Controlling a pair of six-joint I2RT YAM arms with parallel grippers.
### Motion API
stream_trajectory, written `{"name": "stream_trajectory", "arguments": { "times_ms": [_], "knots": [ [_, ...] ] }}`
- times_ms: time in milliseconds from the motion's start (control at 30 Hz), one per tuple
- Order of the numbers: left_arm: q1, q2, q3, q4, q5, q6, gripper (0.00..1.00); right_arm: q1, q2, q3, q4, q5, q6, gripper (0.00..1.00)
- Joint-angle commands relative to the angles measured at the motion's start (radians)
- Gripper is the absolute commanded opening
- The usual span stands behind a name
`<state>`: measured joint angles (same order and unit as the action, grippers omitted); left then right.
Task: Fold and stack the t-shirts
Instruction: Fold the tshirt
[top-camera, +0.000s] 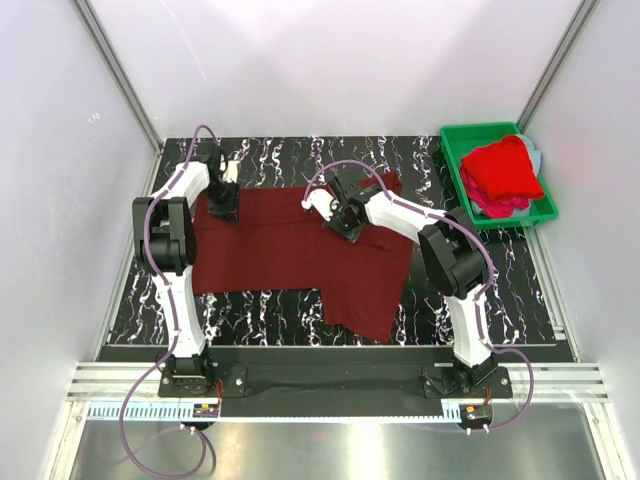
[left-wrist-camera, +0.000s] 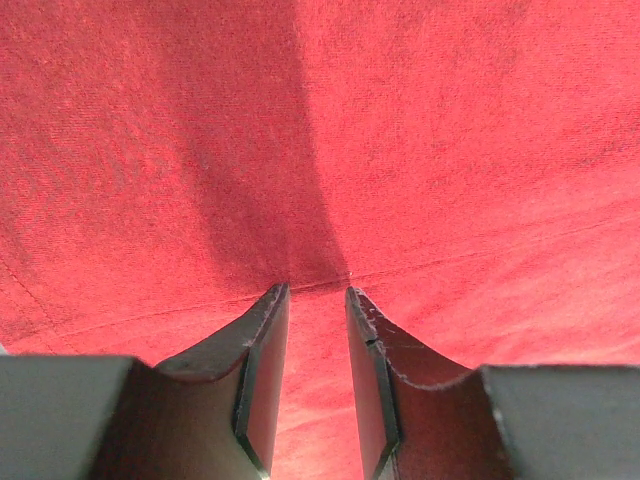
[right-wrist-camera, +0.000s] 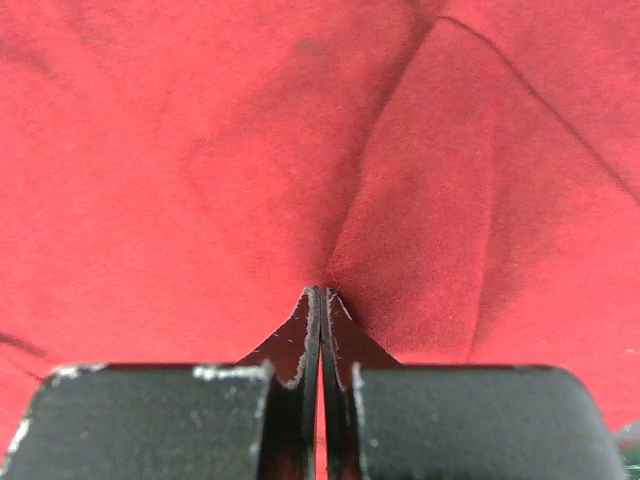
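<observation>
A maroon shirt (top-camera: 290, 250) is seen spread flat across the middle of the black marbled table (top-camera: 260, 310), one flap reaching toward the near edge right of centre. The left gripper (top-camera: 224, 207) is planted on the shirt's far left corner. Its fingers (left-wrist-camera: 265, 340) are held narrowly apart at a stitched hem, with cloth filling the gap. That cloth is not pinched. The right gripper (top-camera: 345, 222) is set down on the shirt near its far edge, about midway along. In the right wrist view its jaws are seen pressed together on a pucker of the cloth, with creases drawn in to the tips. At the far right corner a green bin (top-camera: 455, 170) is shown, with a red shirt (top-camera: 503, 168) heaped over a pink shirt (top-camera: 500, 207) inside.
</observation>
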<state>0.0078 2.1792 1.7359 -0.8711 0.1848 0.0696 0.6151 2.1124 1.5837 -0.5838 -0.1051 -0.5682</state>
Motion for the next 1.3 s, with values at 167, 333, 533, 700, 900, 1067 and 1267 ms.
{"name": "stream_trajectory", "arguments": {
  "times_ms": [167,333,533,700,900,1067,1267],
  "knots": [
    [-0.002,-0.068,-0.01,0.014,0.018,-0.01,0.35,-0.044,-0.025,0.081,0.076,0.082,-0.024,0.0],
    [-0.002,-0.067,-0.01,0.018,0.019,-0.01,0.35,-0.08,0.001,0.124,0.09,0.12,-0.029,0.0],
    [-0.002,-0.067,-0.012,0.017,0.019,-0.01,0.35,-0.083,0.001,0.151,0.075,0.11,-0.006,0.12],
    [-0.003,-0.067,-0.012,0.017,0.019,-0.01,0.35,-0.084,-0.041,0.141,0.065,0.091,0.019,0.27],
    [-0.003,-0.064,-0.013,0.017,0.016,-0.008,0.35,-0.071,-0.126,0.088,-0.031,-0.111,-0.009,0.25],
    [-0.002,-0.064,-0.013,0.018,0.015,-0.008,0.35,-0.064,-0.131,0.064,-0.108,-0.254,-0.006,0.23],
    [-0.002,-0.071,-0.022,0.02,0.013,-0.008,0.35,-0.052,-0.095,0.07,-0.152,-0.34,0.008,0.22]
  ]
}}
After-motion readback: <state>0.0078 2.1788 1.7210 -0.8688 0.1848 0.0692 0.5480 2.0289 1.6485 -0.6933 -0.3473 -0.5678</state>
